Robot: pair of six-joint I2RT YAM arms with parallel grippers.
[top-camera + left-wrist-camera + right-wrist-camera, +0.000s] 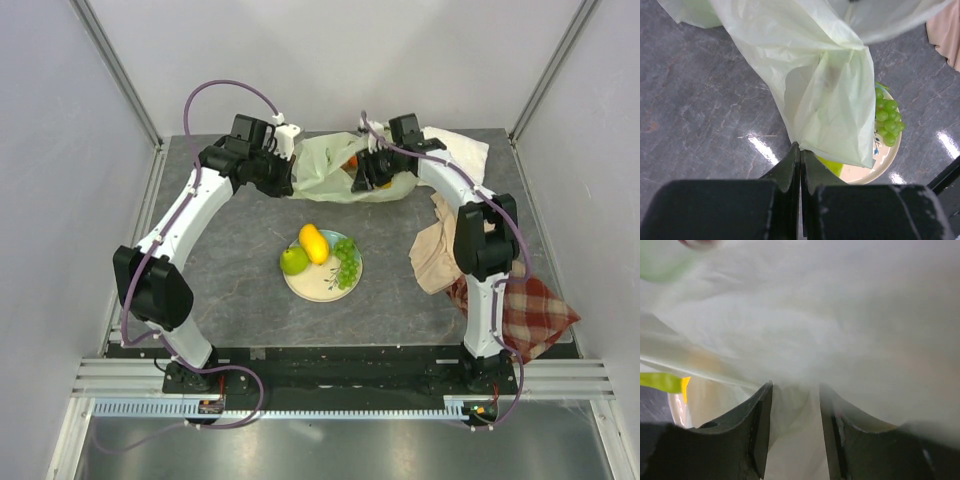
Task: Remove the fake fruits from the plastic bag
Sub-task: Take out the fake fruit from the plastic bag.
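Left pincer [800, 152], closed tight, pinches the bag [825, 85] near the far edge of the surface [230, 275]; right pincer [794, 415], part open, reaches into the bag. On the plate [312, 289], mid-surface, lie apple [294, 261], mango [314, 243], grapes [346, 262].

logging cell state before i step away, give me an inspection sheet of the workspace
surface: grey marbled table
job's things: plastic bag at far edge, orange object inside; green apple, yellow mango, grapes on plate
clutter: white cloth, beige cloth, plaid cloth at right
grippers: left hand shut on plastic bag; right hand fingers apart, reaching into bag, no grip yet
cables: purple cable along each arm
surroundings: white walls, metal frame
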